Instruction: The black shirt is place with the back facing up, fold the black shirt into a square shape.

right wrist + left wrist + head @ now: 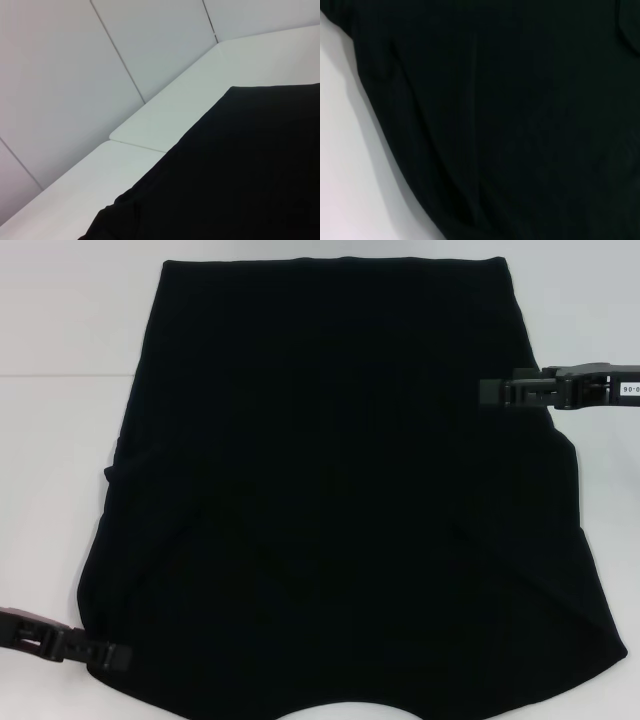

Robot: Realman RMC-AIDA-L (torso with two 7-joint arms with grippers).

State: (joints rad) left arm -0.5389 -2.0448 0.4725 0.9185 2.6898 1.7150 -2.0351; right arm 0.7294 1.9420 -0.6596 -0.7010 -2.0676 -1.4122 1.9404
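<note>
Jaw state: in the head view, the left gripper [112, 654] appears with its fingers apart at the near left corner of the black shirt [340, 500]; whether fabric is pinched between them cannot be told. The right gripper [492, 392] sits at the shirt's right edge toward the far side, its fingers also apart and lying over the fabric border; whether the cloth is gripped cannot be told there either.

Head view: the black shirt lies spread flat on the white table [60, 360], covering most of the work area. Its far edge is straight; its near edge curves, with shallow wrinkles near the left and right sides. No lettering shows on the upward face.

Left wrist view: the black shirt [520, 120] fills nearly the whole picture, with a curved edge against the white table [350, 175]. No fingers are visible.

Right wrist view: a corner region of the black shirt [240, 175] lies flat on the white table [165, 115], with white wall panels [75, 60] behind. No fingers are visible.
</note>
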